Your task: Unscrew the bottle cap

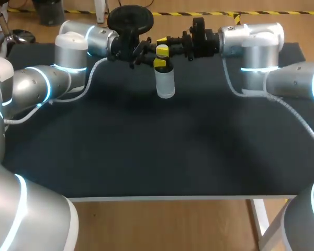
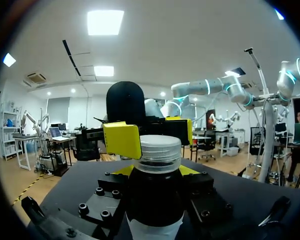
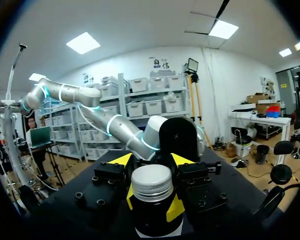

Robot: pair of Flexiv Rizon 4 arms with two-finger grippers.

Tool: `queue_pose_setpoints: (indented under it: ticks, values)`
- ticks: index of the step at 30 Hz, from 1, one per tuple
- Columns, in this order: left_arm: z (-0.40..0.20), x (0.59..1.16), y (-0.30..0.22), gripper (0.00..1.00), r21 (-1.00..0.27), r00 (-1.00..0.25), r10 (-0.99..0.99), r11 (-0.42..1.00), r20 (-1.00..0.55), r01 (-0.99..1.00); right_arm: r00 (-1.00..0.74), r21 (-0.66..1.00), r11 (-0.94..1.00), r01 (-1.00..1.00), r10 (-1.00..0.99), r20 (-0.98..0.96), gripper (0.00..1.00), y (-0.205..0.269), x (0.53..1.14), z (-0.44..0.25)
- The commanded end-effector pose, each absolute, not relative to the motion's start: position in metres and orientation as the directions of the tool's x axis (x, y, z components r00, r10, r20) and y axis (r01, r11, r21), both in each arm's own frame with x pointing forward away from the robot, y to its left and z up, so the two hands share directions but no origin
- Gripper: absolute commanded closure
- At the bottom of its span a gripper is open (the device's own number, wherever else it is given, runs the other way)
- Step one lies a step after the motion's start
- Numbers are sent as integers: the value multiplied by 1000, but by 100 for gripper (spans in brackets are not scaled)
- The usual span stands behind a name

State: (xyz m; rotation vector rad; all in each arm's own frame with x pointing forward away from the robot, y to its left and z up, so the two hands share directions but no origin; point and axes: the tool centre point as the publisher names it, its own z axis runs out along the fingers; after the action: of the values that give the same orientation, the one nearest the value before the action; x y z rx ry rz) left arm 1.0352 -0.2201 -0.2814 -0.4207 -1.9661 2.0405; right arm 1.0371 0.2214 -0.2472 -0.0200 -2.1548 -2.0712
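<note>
Right gripper (image 1: 162,50): clenched on the ridged silver screw cap (image 3: 152,181), one yellow-tipped finger on each side of it. In the left wrist view one yellow fingertip (image 2: 122,140) lies against the cap's side and the other shows behind its opposite side.
Left gripper (image 1: 159,63): grasping the dark bottle (image 1: 165,83) just below the cap. In the right wrist view its yellow fingertips (image 3: 130,198) hug the bottle's neck from both sides.
Grippers to each other: they meet at the bottle from opposite sides. The right one is at cap height and the left one directly under it, with their black finger mounts close together.
Cap: seated on top of the bottle, level, with its ridged skirt showing between the right fingers.
Bottle: upright, and the head view shows its base down at the table surface. Its lower body is bare below both grippers.
Right arm (image 1: 293,78): silver, coming in from the bottle's right, with its wrist lying level toward the cap.
Left arm (image 1: 36,83): silver, coming in from the bottle's left, with its wrist level toward the neck.
Black table (image 1: 146,146): the matte top carries the bottle near its far edge, about midway across.
</note>
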Motion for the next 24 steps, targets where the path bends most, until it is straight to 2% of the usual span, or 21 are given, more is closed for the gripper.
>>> queue_pose_setpoints:
  ticks: [1,10,24]
  values:
    - [-278,1038,-221,100,-999,-919,394,-36,-19,5,-597,989,62,135,-792,131,100,221,1039,-250]
    - [-278,1038,-221,100,-999,-919,394,-36,-19,5,-467,988,48,148,-877,113,100,221,1036,-248]
    - [-278,1038,-221,100,-999,-919,394,-36,-19,5,-510,992,-10,122,-859,54,100,218,1044,-228]
